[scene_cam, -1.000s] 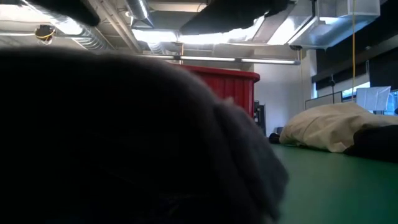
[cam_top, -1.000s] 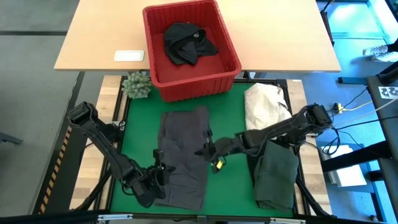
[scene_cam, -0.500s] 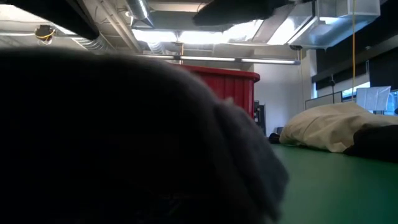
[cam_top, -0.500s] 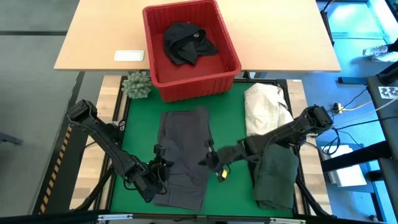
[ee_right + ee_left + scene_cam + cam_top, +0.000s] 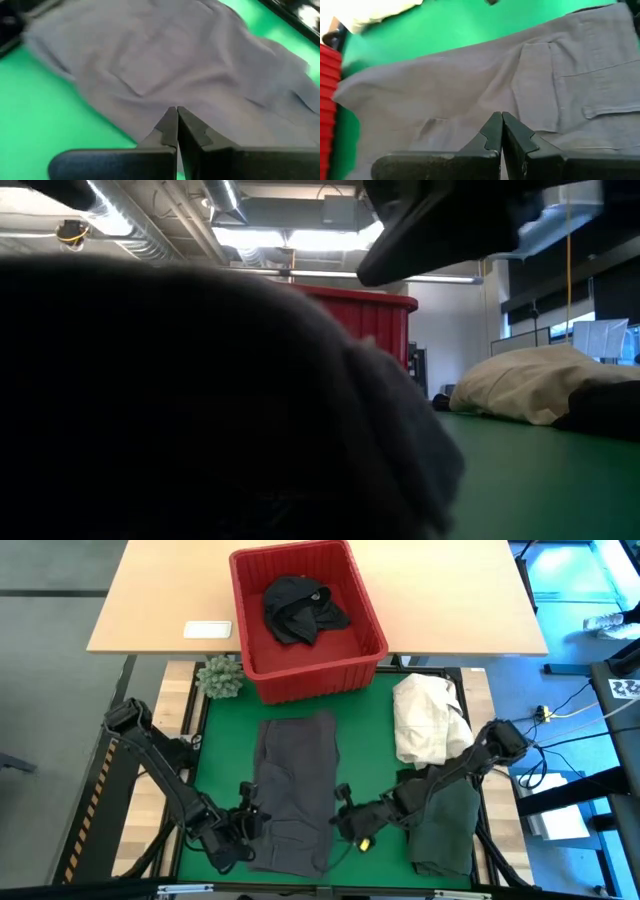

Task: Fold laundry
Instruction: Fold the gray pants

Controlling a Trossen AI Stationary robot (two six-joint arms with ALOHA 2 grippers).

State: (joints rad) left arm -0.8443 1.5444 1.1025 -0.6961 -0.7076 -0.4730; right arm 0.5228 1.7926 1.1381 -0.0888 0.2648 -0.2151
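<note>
Bench: green mat point(image 5: 365, 755) carries flat dark grey cloth garment point(image 5: 295, 785).
Left claw point(image 5: 243, 827): pressed together, at garment's edge.
Right claw point(image 5: 341, 816): pressed together, opposite edge.

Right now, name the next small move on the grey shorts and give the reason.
Probably open both tools and pinch the near hem: the left tool and right tool sit shut at opposite edges of the flat grey shorts, gripping nothing.

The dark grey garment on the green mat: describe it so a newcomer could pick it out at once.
Start at the red basket at the table's far end; just in front of it lies the green mat. The dark grey garment is spread flat down its middle, between both grippers. Unlike the cream-white heap and folded dark green garment beside it, it shows pockets.
</note>
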